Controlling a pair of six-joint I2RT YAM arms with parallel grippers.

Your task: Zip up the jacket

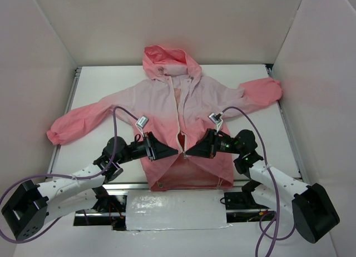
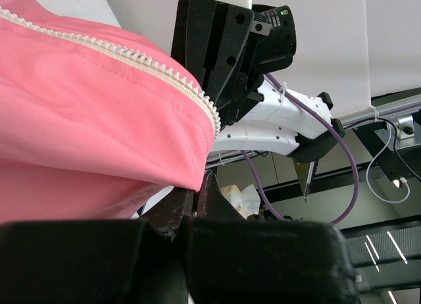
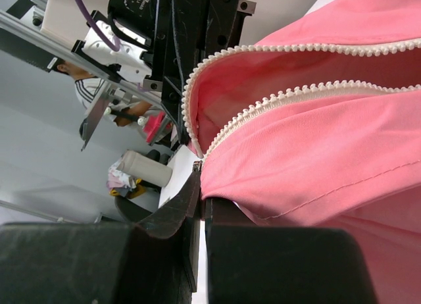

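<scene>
The jacket (image 1: 167, 109) lies flat on the white table, hood at the far side and coral hem towards me. Its white zipper (image 1: 179, 120) runs down the middle, and below it the two front edges spread apart over the darker lining (image 1: 186, 168). My left gripper (image 1: 173, 151) and right gripper (image 1: 189, 152) meet tip to tip at the lower end of the zipper. In the left wrist view the left gripper (image 2: 197, 185) is shut on the coral edge below a row of zipper teeth (image 2: 131, 54). The right gripper (image 3: 200, 176) is shut on the fabric where two rows of teeth (image 3: 276, 97) meet.
White walls (image 1: 33, 57) enclose the table on three sides. A metal rail (image 1: 133, 186) and a white taped pad (image 1: 175, 209) run along the near edge. Purple cables (image 1: 115, 129) arc over both arms. The sleeves (image 1: 72, 126) reach out to both sides.
</scene>
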